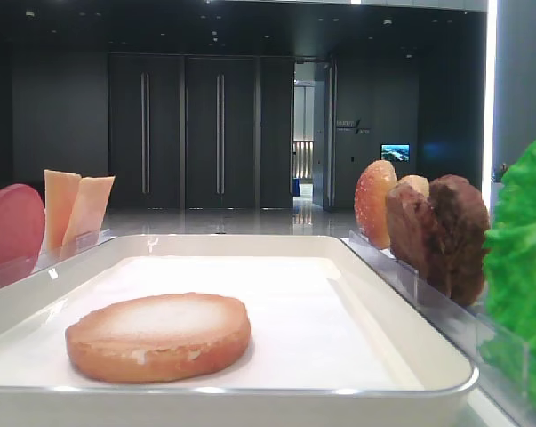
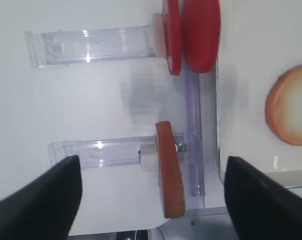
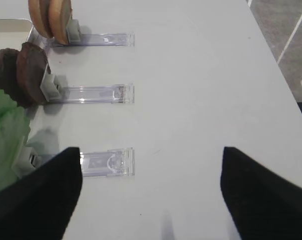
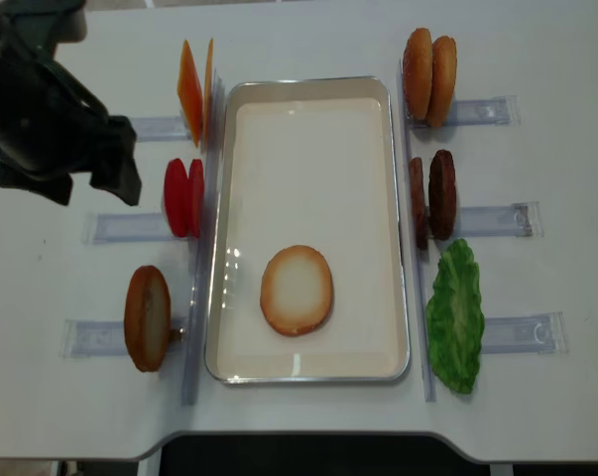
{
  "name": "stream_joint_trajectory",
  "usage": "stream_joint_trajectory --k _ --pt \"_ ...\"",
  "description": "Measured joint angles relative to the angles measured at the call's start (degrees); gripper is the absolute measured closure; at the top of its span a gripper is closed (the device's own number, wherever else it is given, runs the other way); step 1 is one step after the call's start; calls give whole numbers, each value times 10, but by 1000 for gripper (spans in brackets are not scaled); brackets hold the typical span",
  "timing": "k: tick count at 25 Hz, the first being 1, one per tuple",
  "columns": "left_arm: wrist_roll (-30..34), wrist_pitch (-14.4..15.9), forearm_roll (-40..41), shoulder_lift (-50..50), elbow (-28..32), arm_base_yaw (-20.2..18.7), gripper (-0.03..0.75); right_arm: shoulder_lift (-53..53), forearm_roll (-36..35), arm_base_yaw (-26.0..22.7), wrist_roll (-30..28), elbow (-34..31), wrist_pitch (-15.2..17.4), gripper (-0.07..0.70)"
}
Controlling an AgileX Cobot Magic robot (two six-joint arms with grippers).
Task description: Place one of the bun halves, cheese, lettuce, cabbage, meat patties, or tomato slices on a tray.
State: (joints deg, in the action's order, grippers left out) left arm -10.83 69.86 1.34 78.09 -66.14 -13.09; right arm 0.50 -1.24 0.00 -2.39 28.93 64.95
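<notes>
A flat bun half (image 1: 158,336), pale cut face up, lies on the white tray (image 4: 308,369); left hand (image 2: 151,192) wide open, empty.

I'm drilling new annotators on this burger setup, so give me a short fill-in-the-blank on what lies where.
The only food on the tray is one ____.
The lettuce sits on the tray's ____ side in the overhead view.
The left gripper stands ____, holding nothing.
Missing words: bun half; right; open
</notes>
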Motion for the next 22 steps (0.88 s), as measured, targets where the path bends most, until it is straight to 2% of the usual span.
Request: stream_joint_trajectory --k 6,13,16,22 --pt "23 2 4 -32 0 54 24 0 0 0 0 0 0 90" --pt "29 4 7 -62 2 69 24 0 0 0 0 0 0 90" --pt "29 4 1 -102 26 69 38 0 0 0 0 0 0 90" --pt "29 11 -18 -224 111 69 72 0 0 0 0 0 0 90"
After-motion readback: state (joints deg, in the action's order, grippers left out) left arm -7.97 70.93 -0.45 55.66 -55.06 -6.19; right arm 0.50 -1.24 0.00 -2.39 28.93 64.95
